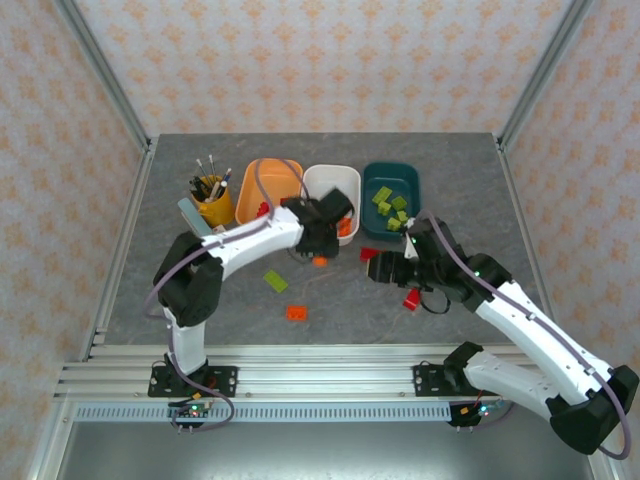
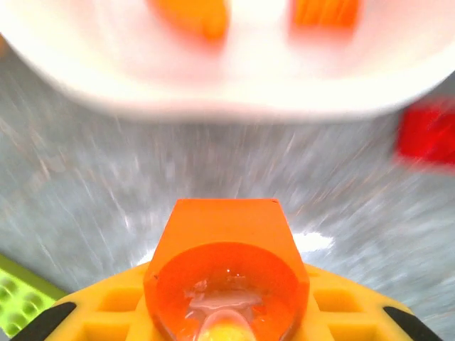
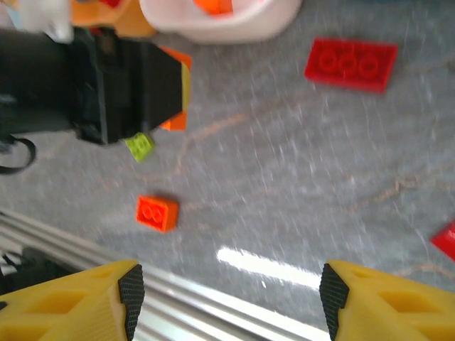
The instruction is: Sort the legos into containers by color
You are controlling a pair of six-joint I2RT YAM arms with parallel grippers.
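Left wrist view motion-smeared throughout.
- white tub [image 2: 227, 92]: cut by far edge
- two orange bricks [image 2: 192, 14] inside it: streaks only, studs unreadable
- red brick [image 2: 426, 131] at right: smeared, clipped by edge
- lime brick [image 2: 18, 302] near left: corner only
- left end effector [image 2: 227, 316]: fingers clipped at bottom
- held orange brick [image 2: 226, 249]: near face lost in glare

Top view:
- left arm [image 1: 250, 240] hides near right corner of orange tub [image 1: 275, 190]
- pieces in teal tub [image 1: 392, 167]: about six
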